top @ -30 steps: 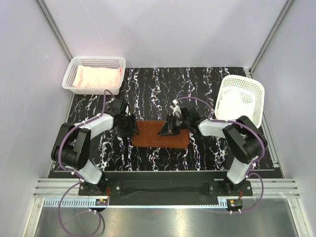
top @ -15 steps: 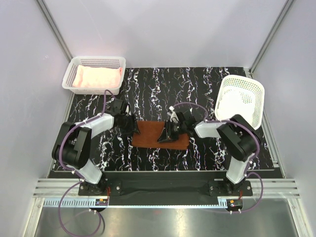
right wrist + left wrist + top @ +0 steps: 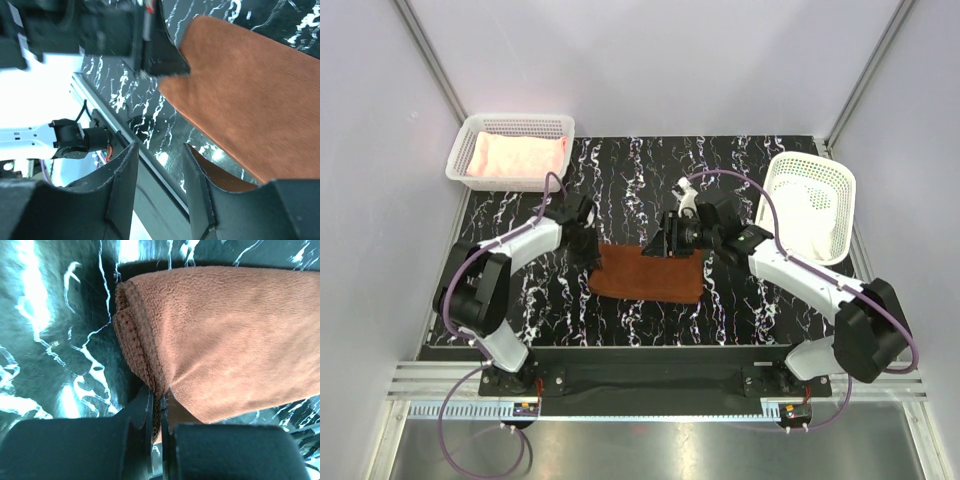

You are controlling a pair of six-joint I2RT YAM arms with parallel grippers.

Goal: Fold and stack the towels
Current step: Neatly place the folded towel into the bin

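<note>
One plush rust-brown towel [image 3: 650, 276], folded rectangular, on glossy marbled table [image 3: 620, 170]

Overhead, the light is bright, soft and even, and the pink towel [image 3: 515, 157] glows almost washed out. On the left wrist view, hard glare blows out the white veins of the glossy table [image 3: 30, 330]. The rust-brown towel [image 3: 225, 340] shows a crisp weave, while the left gripper [image 3: 159, 412] sits dark and out of focus. The right wrist view is mostly sharp, with only the left gripper at the top blurred, and there is a burnt-out white patch at the left and the right gripper [image 3: 159, 147] in dim shadow.
</note>
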